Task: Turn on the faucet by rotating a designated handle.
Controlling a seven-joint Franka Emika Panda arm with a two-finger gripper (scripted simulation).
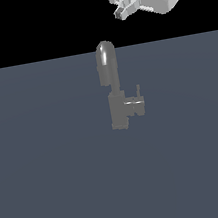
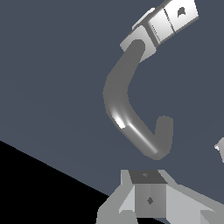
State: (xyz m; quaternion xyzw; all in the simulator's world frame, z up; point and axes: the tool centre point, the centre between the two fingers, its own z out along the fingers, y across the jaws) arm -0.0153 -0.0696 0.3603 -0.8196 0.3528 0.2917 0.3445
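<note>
Hovering at the exterior view's upper right, the gripper [image 1: 125, 10] is well apart from the faucet [image 1: 114, 95]; its handle [image 1: 138, 91] is untouched, finger spread unclear

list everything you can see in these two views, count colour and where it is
faucet: 1, grey metallic, upright near the middle of the floor in the exterior view; its curved spout fills the wrist view
handle: 1, thin grey rod, standing up from the side stub on the exterior view's right of the faucet body
floor: 1, flat slate blue, under the faucet, black background beyond it
gripper: 1, white and light grey, high in the exterior view's upper right, well above the faucet and clear of it; whether the jaws are open cannot be told
</note>
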